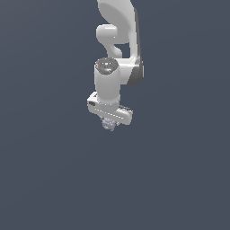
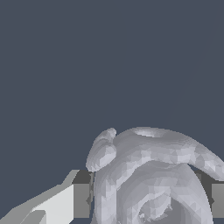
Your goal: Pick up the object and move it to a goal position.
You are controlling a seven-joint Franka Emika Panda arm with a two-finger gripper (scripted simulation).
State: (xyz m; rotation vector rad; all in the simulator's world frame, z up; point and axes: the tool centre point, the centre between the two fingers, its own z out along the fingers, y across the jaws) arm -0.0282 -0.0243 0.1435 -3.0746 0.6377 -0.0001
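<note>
The object [image 1: 108,123] is a tiny knobbly pale grey-lavender lump that pokes out just under my white gripper [image 1: 109,122] in the exterior view. In the wrist view the object [image 2: 148,175] fills the space between my two fingers, and one dark pad [image 2: 81,199] presses against its side. The gripper [image 2: 146,199] is shut on the object. The arm [image 1: 117,40] reaches down from above, and the gripper hangs over the plain dark grey ground.
Only the flat dark grey ground [image 1: 54,179] shows around the arm in both views. No other object, container or edge is in view.
</note>
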